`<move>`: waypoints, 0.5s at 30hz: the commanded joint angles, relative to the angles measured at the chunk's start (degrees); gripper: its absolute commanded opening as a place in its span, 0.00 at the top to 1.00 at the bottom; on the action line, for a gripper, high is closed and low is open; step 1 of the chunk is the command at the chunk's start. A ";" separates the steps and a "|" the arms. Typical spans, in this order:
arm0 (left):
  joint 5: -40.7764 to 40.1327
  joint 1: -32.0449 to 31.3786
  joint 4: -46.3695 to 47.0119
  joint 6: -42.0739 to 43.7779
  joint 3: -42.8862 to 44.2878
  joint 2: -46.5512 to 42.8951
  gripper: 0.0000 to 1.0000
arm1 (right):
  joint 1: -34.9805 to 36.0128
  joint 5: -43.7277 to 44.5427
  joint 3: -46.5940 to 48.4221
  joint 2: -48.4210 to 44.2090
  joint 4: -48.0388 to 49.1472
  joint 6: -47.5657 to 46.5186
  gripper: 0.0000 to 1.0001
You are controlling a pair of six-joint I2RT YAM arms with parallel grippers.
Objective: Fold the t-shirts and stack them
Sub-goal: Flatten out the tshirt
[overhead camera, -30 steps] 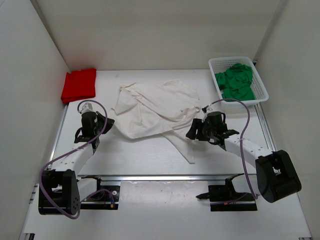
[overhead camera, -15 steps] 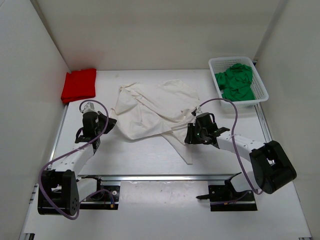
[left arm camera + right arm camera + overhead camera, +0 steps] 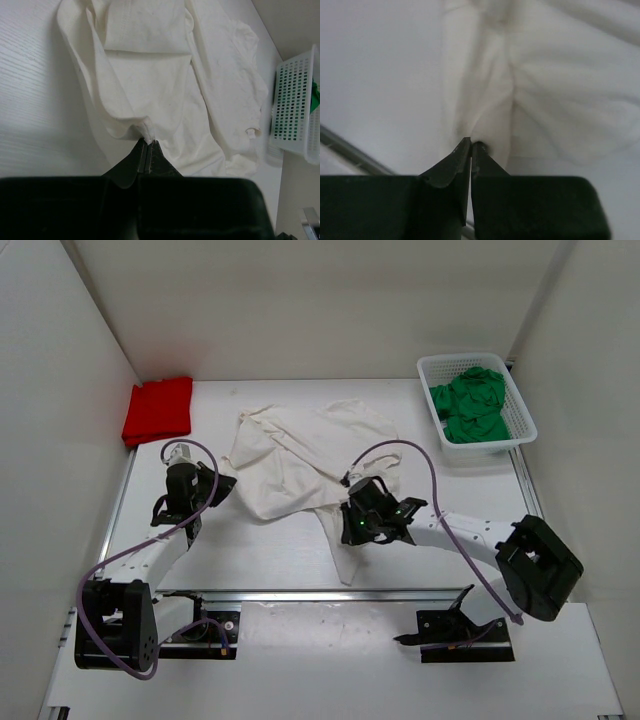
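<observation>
The white t-shirt [image 3: 300, 455] is pinched at two spots — left gripper [image 3: 148, 142] and right gripper [image 3: 471, 145] clamped fully on thin folds — so a slip is risked once tension is applied.

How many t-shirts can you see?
3: a folded red cloth t-shirt at the far left corner, a crumpled white cloth t-shirt in the middle, a bunched green cloth t-shirt inside the white plastic mesh basket, which might hide more.

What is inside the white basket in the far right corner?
A crumpled green shirt fills most of the basket. Whether anything lies underneath it cannot be seen, since the cloth covers the bottom.
</observation>
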 commanded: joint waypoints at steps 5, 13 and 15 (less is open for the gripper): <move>2.38 -0.23 2.02 -1.50 0.72 -1.06 1.00 | 10.35 -10.70 11.40 5.37 5.85 8.47 1.00; 3.78 3.11 1.23 -1.50 3.37 -0.53 1.00 | 11.59 -13.82 16.28 8.75 2.20 4.44 0.57; 3.61 2.41 2.02 -1.51 2.75 -0.35 1.00 | 6.08 -12.50 7.33 2.51 3.16 6.28 0.58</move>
